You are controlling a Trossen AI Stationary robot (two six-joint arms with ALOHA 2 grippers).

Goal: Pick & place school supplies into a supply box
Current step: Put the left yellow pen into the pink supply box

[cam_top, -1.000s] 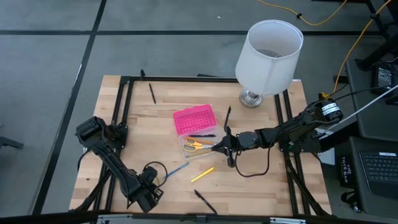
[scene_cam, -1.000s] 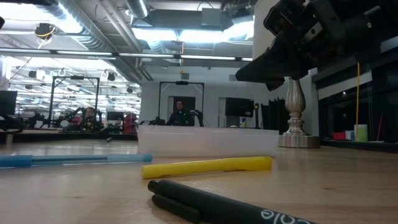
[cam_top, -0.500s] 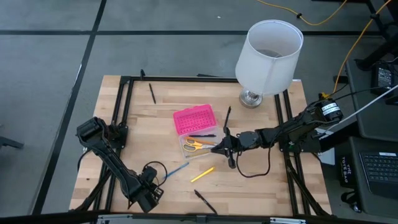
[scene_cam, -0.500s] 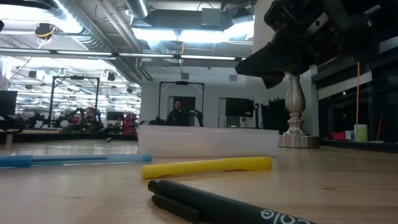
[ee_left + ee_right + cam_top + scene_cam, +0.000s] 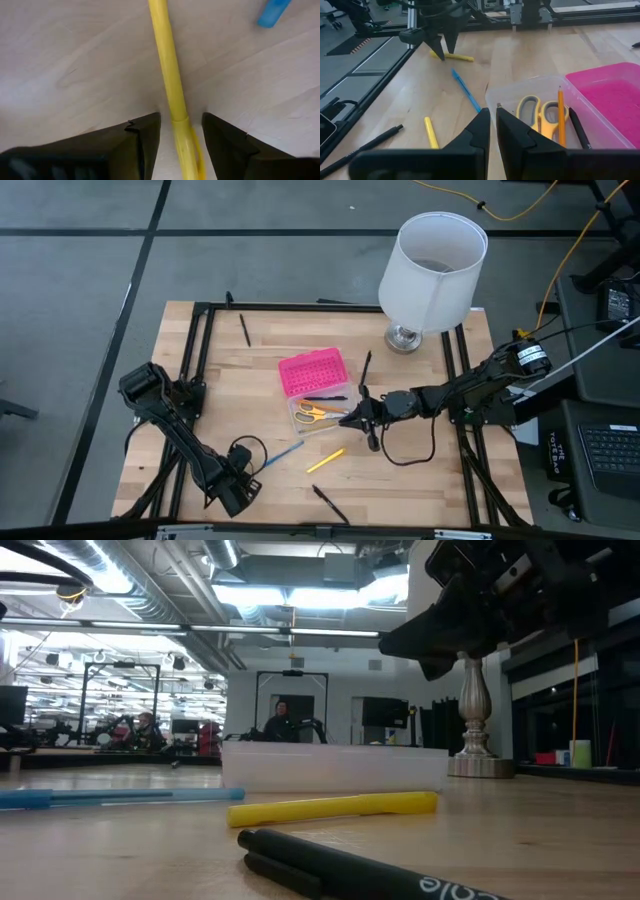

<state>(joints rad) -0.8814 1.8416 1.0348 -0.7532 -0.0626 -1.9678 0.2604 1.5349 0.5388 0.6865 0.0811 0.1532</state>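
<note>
The supply box has a clear base (image 5: 322,423) next to its pink lid (image 5: 312,372). In the base lie yellow-handled scissors (image 5: 540,110), an orange pencil (image 5: 561,112) and a black pen (image 5: 577,127). My right gripper (image 5: 493,120) hovers at the base's near-right corner, shut and holding nothing. My left gripper (image 5: 181,120) points down at the near left of the table. It is open, one finger on each side of a yellow pen (image 5: 170,75) lying flat on the wood, and touches nothing. A blue pen (image 5: 283,453), a second yellow pen (image 5: 325,460) and a black pen (image 5: 330,503) lie loose nearby.
A white lamp (image 5: 432,270) stands at the far right corner. Black frame bars (image 5: 195,360) run along the table's sides. Another black pen (image 5: 244,330) lies at the far left. The right arm's cable (image 5: 410,455) loops over the wood near the box.
My left gripper has sunk a little toward the table, still open. The pens and the box have not moved.
</note>
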